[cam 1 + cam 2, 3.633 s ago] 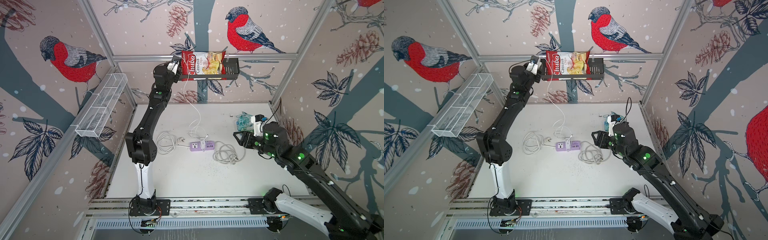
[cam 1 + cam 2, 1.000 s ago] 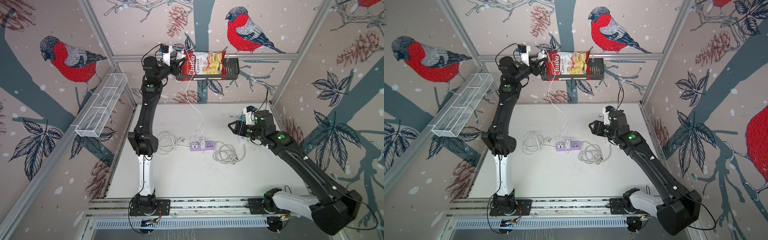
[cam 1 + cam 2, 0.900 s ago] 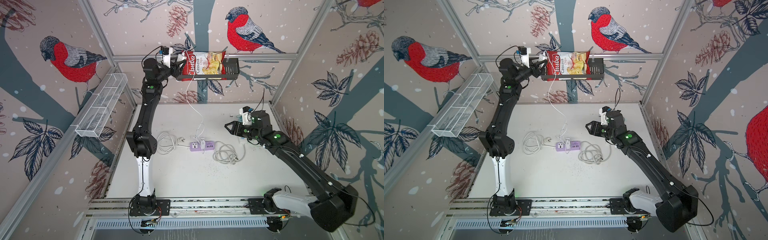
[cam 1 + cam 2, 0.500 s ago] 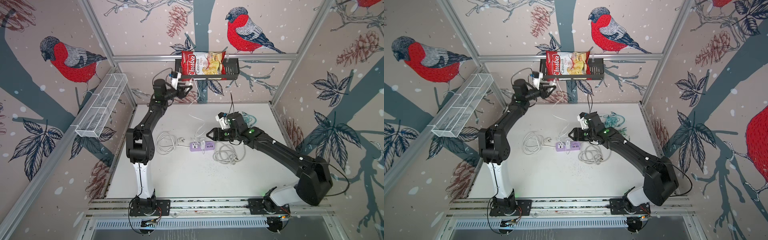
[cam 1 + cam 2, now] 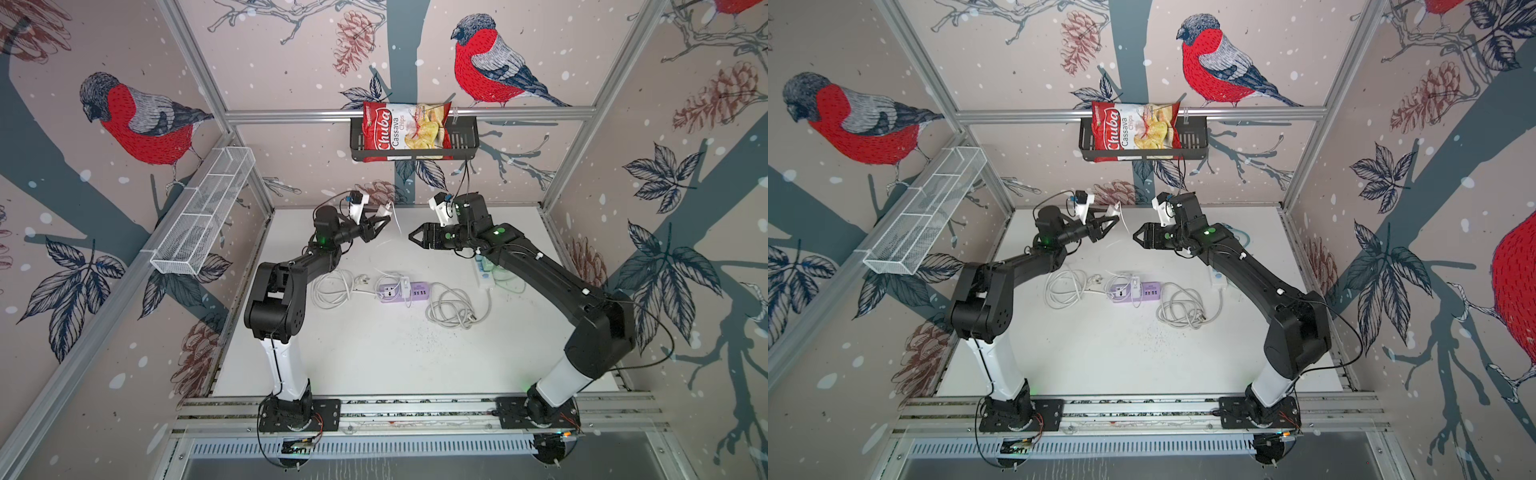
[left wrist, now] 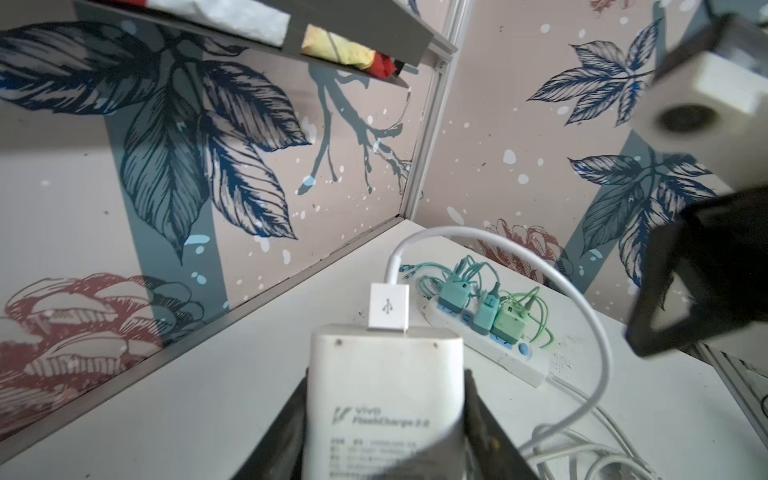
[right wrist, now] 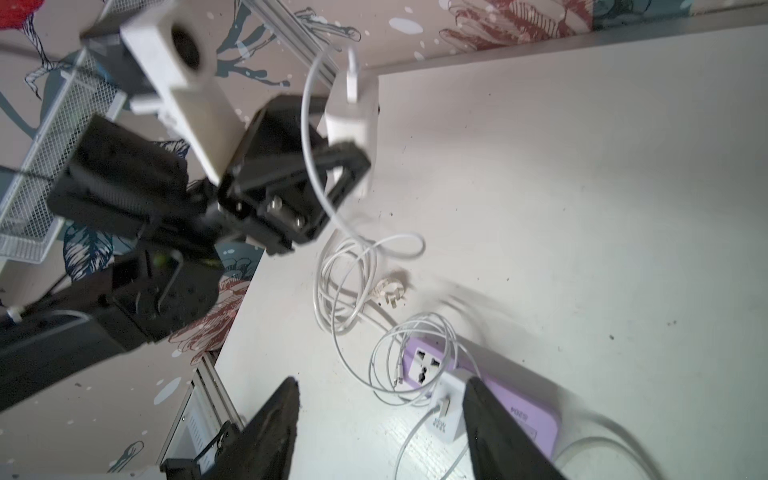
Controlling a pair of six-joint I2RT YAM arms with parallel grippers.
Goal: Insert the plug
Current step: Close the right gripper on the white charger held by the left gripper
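**Item: plug insertion, status in progress**

- **Charger** (image 6: 384, 395): white, glossy, rounded-edge plastic block with printed lettering. It is held in the air, above and behind the purple power strip (image 5: 409, 289) and well apart from it. Prongs are hidden.
- **USB cable** (image 6: 582, 316): smooth, white and limp. It is plugged into the charger's end and loops down toward the strip.
- **Left gripper** (image 5: 379, 226): black fingers clamped on the charger's two flat sides.
- **Right gripper** (image 5: 413, 237): jaws parted and holding nothing. It hovers above and behind the strip, facing the left gripper.
- **Purple power strip**: matte lilac rectangular bar, flat on the table (image 5: 374, 353). One universal socket (image 7: 424, 365) looks free, and a small white adapter (image 7: 446, 415) sits in the slot beside it.

**Done:** charger picked up.
**Left, by my judgement:** lower it to the strip, line the prongs up with the free socket, and press it home.
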